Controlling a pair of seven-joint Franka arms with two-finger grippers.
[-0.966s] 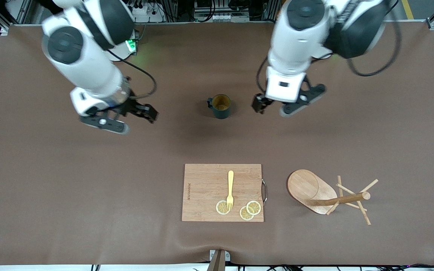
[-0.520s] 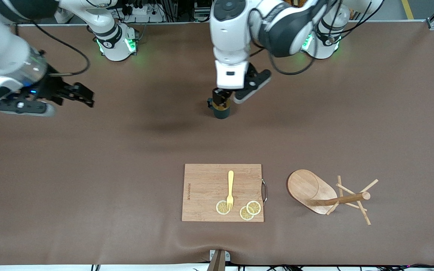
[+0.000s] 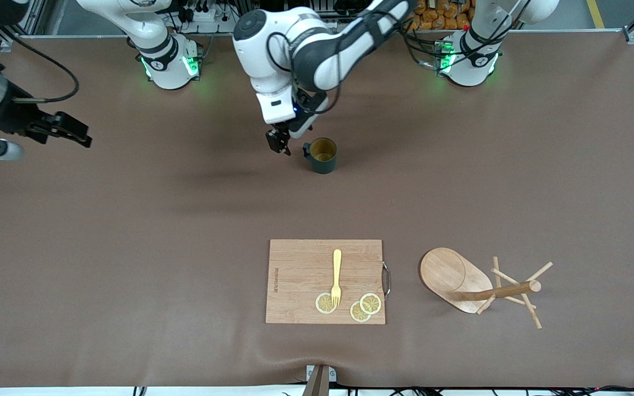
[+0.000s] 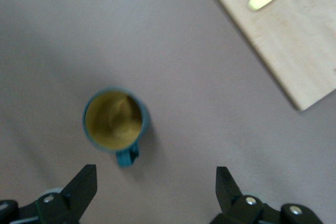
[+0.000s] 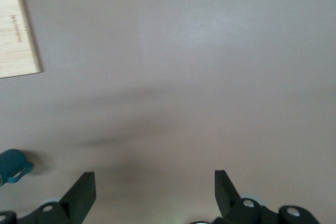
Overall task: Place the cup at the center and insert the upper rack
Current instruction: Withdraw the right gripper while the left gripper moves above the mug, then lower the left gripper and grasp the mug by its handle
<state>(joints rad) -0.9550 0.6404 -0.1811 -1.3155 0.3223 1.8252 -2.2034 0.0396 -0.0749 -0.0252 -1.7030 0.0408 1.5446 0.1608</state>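
The dark teal cup (image 3: 322, 155) stands upright on the brown table, its yellow inside showing and its handle turned toward the right arm's end. In the left wrist view the cup (image 4: 113, 120) lies just ahead of one finger. My left gripper (image 3: 289, 136) hangs open over the table beside the cup's handle, holding nothing (image 4: 156, 190). The wooden mug tree (image 3: 501, 291) lies on its side nearer the front camera, and its upper rack pegs (image 3: 540, 271) stick out near the tip. My right gripper (image 3: 47, 144) is open and empty (image 5: 155, 190), over the right arm's end of the table.
A wooden cutting board (image 3: 295, 275) lies nearer the front camera than the cup, carrying a yellow fork (image 3: 337, 275) and lemon slices (image 3: 370, 303). The board (image 4: 294, 35) also shows in the left wrist view. The mug tree's oval base (image 3: 449, 275) is tipped up beside the board.
My left arm swung across over the cup, from its left-arm side to its handle side. My right arm pulled away toward the right arm's end of the table. Cup unmoved.
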